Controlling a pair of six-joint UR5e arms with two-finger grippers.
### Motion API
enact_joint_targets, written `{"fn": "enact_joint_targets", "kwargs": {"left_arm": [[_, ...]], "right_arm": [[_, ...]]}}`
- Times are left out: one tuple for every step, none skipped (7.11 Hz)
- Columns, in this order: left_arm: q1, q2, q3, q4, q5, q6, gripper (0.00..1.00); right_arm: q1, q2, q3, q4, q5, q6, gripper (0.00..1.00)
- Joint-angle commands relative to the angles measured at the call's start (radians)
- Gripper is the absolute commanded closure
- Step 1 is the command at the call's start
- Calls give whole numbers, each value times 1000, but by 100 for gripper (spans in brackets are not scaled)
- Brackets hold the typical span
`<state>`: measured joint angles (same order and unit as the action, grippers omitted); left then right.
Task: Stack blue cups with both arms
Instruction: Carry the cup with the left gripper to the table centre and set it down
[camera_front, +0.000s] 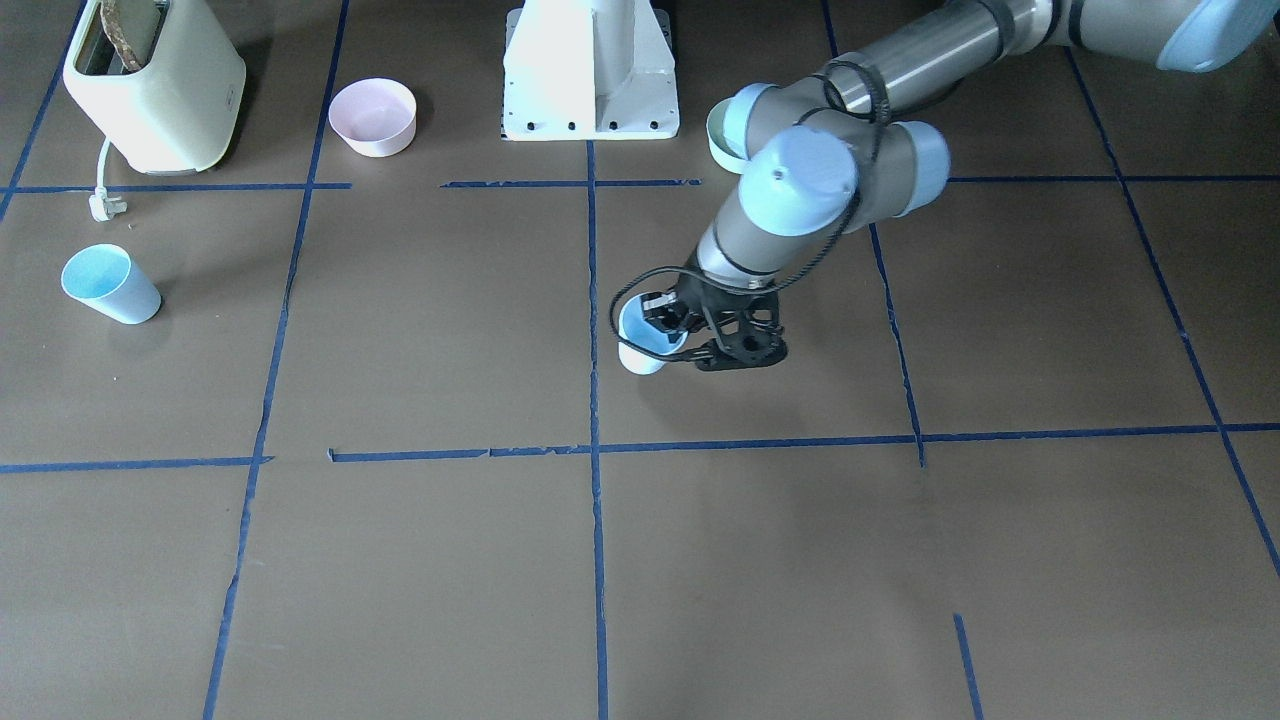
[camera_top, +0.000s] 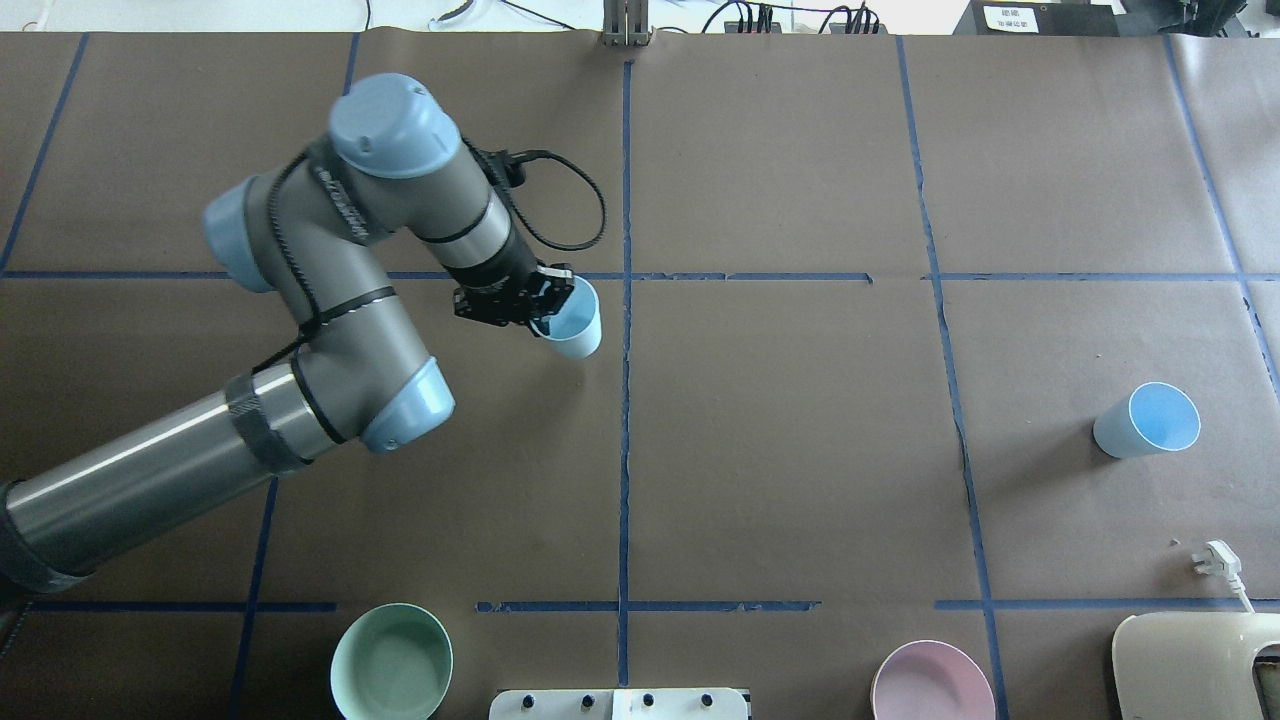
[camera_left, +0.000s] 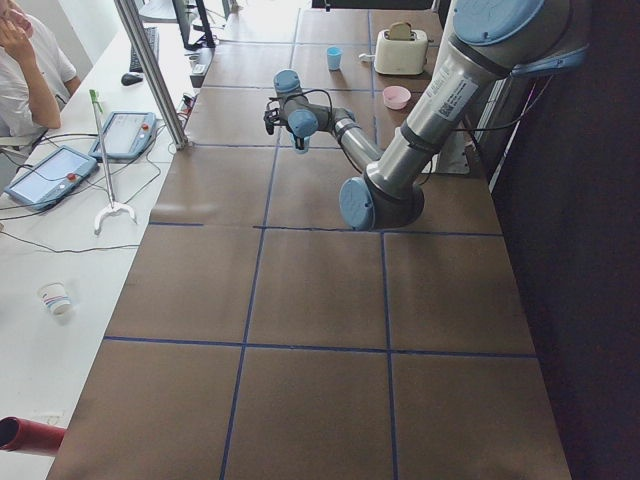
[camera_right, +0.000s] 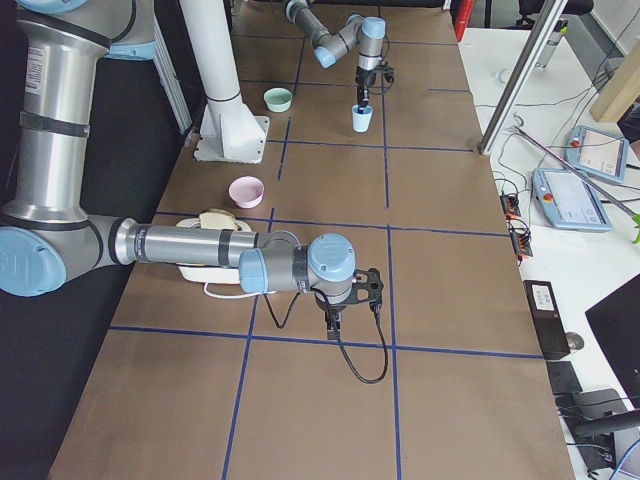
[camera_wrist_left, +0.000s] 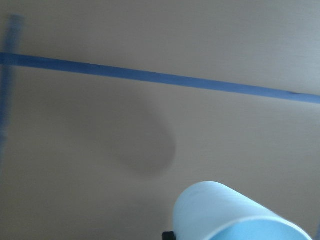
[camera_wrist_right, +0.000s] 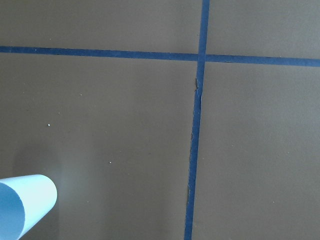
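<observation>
Pale blue tapered cup (camera_top: 578, 330) gripped by left pincer (camera_top: 553, 302), matte brown tabletop (camera_top: 800, 450)

The left arm (camera_top: 300, 300) reached in from eight o'clock, left gripper (camera_top: 548, 300) clamped on a blue cup (camera_top: 578, 332); the right gripper (camera_right: 334, 325) pointed downward.

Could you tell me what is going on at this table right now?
The left gripper holds one blue cup by its rim near the middle of the table; the separate shadow in the wrist view suggests it is lifted. The second blue cup stands alone on the robot's right side, near the toaster. The right gripper shows only in a side view, open and empty. The cups are not yet stacked.
</observation>
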<state>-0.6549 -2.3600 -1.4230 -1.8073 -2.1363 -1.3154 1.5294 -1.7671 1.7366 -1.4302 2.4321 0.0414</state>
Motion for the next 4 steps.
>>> {"fn": "enact_joint_targets", "kwargs": {"left_arm": [[35,-82,107,3,56,-10,100],[38,-81,111,2,65,-8,100],[53,-81,113,0,96,-8,100],[57,-85,112,0,102,-10,100]], "right_arm": [[0,-2,0,1,13,0,0],[0,-8,0,1,25,-1,0],[0,-8,0,1,25,-1,0],[0,-9,0,1,25,-1,0]]}}
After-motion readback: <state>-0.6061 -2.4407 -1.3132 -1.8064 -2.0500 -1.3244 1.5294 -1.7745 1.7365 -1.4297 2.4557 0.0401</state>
